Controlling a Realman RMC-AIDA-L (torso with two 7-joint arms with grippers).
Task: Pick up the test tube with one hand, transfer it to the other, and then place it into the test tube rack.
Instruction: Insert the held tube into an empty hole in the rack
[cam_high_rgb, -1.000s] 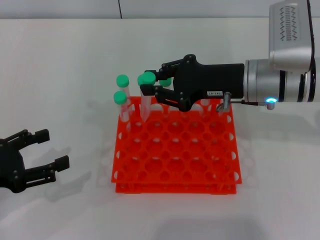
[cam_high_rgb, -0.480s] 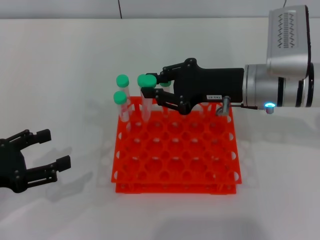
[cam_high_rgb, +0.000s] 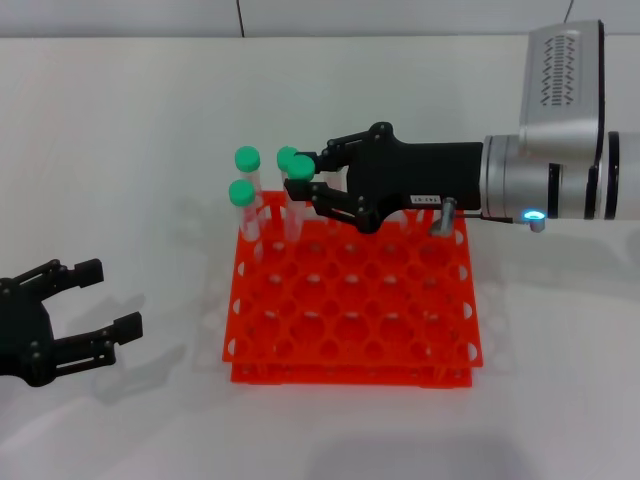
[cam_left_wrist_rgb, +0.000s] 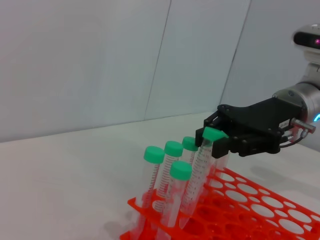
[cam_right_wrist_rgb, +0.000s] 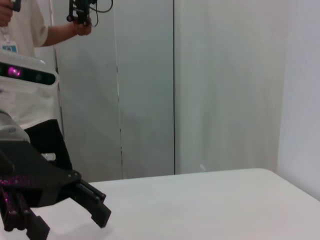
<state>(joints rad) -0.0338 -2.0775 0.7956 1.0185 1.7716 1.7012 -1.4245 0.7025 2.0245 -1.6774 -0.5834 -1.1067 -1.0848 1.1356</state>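
Observation:
The orange-red test tube rack (cam_high_rgb: 350, 320) stands mid-table. My right gripper (cam_high_rgb: 301, 173) reaches over its far left corner and is shut on the green cap of a test tube (cam_high_rgb: 299, 168). The tube leans, with its lower end down in a rack hole. In the left wrist view the same gripper (cam_left_wrist_rgb: 218, 141) pinches the top of that tilted tube (cam_left_wrist_rgb: 200, 170). Several other green-capped tubes (cam_high_rgb: 245, 160) stand in the far left holes, close beside it. My left gripper (cam_high_rgb: 108, 295) rests open and empty at the near left of the table, well clear of the rack.
The white table (cam_high_rgb: 120, 130) surrounds the rack. The standing tubes (cam_left_wrist_rgb: 165, 175) crowd the rack's (cam_left_wrist_rgb: 260, 205) far left corner right beside the held one. A person stands in the background of the right wrist view (cam_right_wrist_rgb: 20, 25).
My right gripper has sunk a little with the tube, and the arm has shifted slightly left. A green cap behind the fingers has gone out of view. The left gripper has not moved.

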